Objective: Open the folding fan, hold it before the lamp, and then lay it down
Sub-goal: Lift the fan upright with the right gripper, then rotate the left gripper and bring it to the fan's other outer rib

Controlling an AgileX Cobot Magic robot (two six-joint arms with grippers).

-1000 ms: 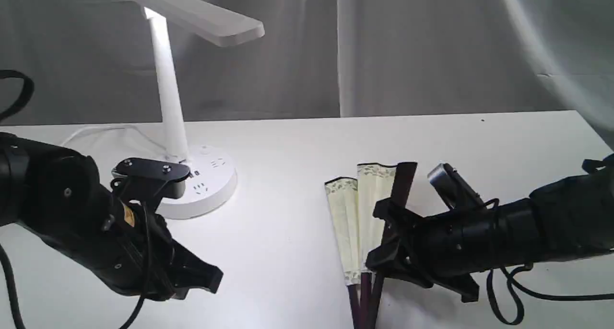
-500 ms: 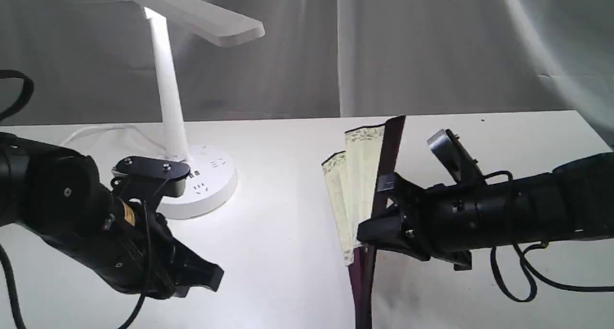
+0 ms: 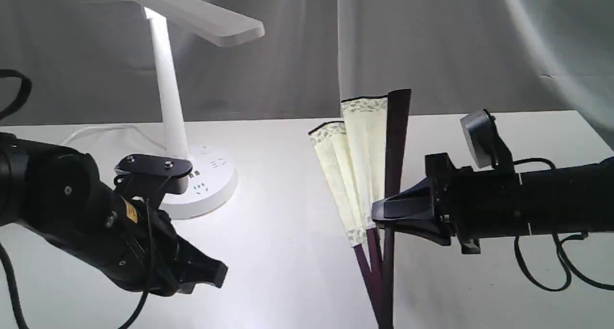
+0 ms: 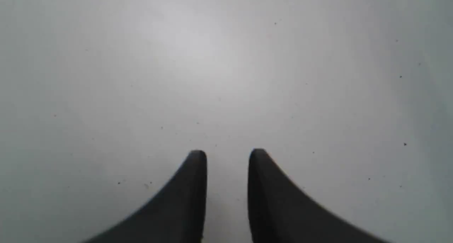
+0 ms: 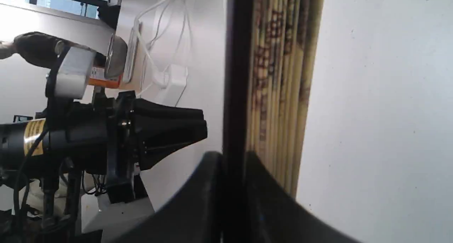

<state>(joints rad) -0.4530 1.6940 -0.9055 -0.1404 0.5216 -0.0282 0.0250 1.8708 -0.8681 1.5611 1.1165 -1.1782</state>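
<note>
Higher now, folding fan (image 3: 362, 151), barely spread, tight in right gripper (image 3: 383, 217)

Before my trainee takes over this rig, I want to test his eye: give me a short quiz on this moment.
1. True or false: the right gripper is shut on the folding fan's dark guard.
2. The fan is: A) fully spread, B) partly open, C) folded shut.
3. What does the left gripper hold?
Key: 1 true; 2 B; 3 nothing.
</note>
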